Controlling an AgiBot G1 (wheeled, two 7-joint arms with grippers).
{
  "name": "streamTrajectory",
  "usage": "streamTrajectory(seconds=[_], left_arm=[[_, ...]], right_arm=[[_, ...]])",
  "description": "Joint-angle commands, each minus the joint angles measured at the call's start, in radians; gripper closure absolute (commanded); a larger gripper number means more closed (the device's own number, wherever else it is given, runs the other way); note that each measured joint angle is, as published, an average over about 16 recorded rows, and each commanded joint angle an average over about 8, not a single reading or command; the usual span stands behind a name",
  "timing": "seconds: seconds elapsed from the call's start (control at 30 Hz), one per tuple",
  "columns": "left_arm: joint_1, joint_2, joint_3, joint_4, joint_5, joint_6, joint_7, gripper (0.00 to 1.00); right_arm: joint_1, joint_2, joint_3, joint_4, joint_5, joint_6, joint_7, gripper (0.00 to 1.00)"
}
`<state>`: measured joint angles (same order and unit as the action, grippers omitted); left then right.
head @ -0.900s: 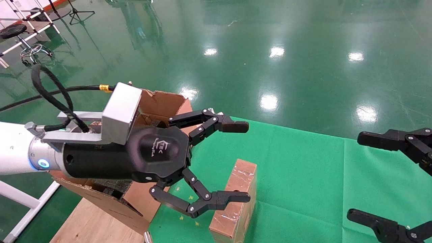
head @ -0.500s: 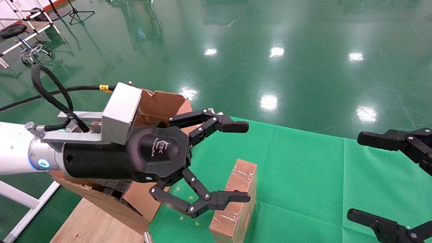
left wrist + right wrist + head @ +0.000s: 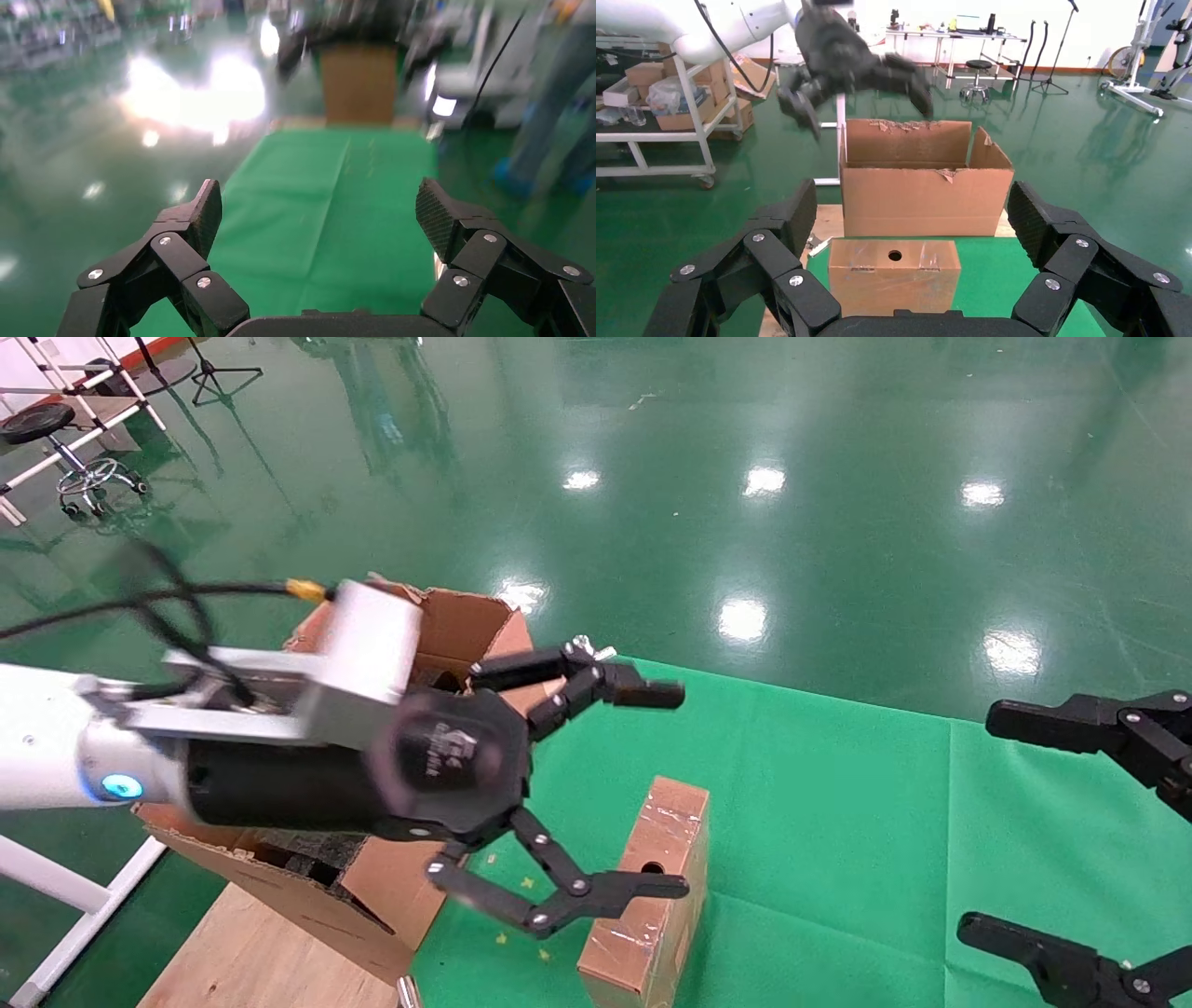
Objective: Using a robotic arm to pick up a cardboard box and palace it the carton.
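The left tool point(image 3: 605, 794) hovers spread wide above the cardboard box point(image 3: 652, 887) — the right tool point(image 3: 1071, 831) idles, also released. The box looks light and stiff, its tape slick — best gripped across its broad faces.

White robotic arm point(image 3: 37, 747) with silver wrist, glowing blue ring light, matte black linked-finger left gripper point(image 3: 666, 789); silver box on top, black cable with a yellow tag. Small slim brown cardboard box point(image 3: 652, 896): glossy clear tape, one dark round hole in its narrow face. Large brown corrugated carton point(image 3: 923, 182): pale torn edges, black foam inside. Bright green cloth point(image 3: 838, 822) over the bench; darker glossy green floor point(image 3: 745, 477) with white light reflections. Right gripper point(image 3: 1071, 831) all black.
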<state>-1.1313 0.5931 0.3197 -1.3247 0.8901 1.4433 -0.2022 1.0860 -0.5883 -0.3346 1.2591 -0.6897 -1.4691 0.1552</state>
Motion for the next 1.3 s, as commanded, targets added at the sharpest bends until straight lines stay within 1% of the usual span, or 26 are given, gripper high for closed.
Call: streamTrajectory(seconds=[0.03, 0.2, 0.5, 0.63, 0.73, 0.83, 1.07, 1.17, 1.3], left_arm=[[-0.019, -0.007, 0.014, -0.017, 0.061, -0.021, -0.004, 0.00], [-0.070, 0.001, 0.048, -0.029, 0.154, -0.054, -0.045, 0.00], [-0.092, 0.005, 0.059, -0.013, 0.195, -0.066, -0.053, 0.00], [-0.144, 0.018, 0.094, -0.015, 0.297, -0.094, -0.121, 0.00], [-0.220, 0.053, 0.145, -0.024, 0.410, -0.100, -0.224, 0.00], [-0.317, 0.100, 0.205, -0.027, 0.532, -0.077, -0.357, 0.00], [-0.544, 0.228, 0.343, -0.020, 0.781, 0.059, -0.716, 0.00], [-0.619, 0.283, 0.404, -0.011, 0.839, 0.112, -0.871, 0.00], [-0.693, 0.340, 0.497, 0.003, 0.854, 0.143, -1.048, 0.00]], right_arm=[[0.000, 0.000, 0.000, 0.000, 0.000, 0.000, 0.000, 1.00], [0.000, 0.000, 0.000, 0.000, 0.000, 0.000, 0.000, 1.00], [0.000, 0.000, 0.000, 0.000, 0.000, 0.000, 0.000, 1.00], [0.000, 0.000, 0.000, 0.000, 0.000, 0.000, 0.000, 1.00], [0.000, 0.000, 0.000, 0.000, 0.000, 0.000, 0.000, 1.00], [0.000, 0.000, 0.000, 0.000, 0.000, 0.000, 0.000, 1.00], [0.000, 0.000, 0.000, 0.000, 0.000, 0.000, 0.000, 1.00], [0.000, 0.000, 0.000, 0.000, 0.000, 0.000, 0.000, 1.00], [0.000, 0.000, 0.000, 0.000, 0.000, 0.000, 0.000, 1.00]])
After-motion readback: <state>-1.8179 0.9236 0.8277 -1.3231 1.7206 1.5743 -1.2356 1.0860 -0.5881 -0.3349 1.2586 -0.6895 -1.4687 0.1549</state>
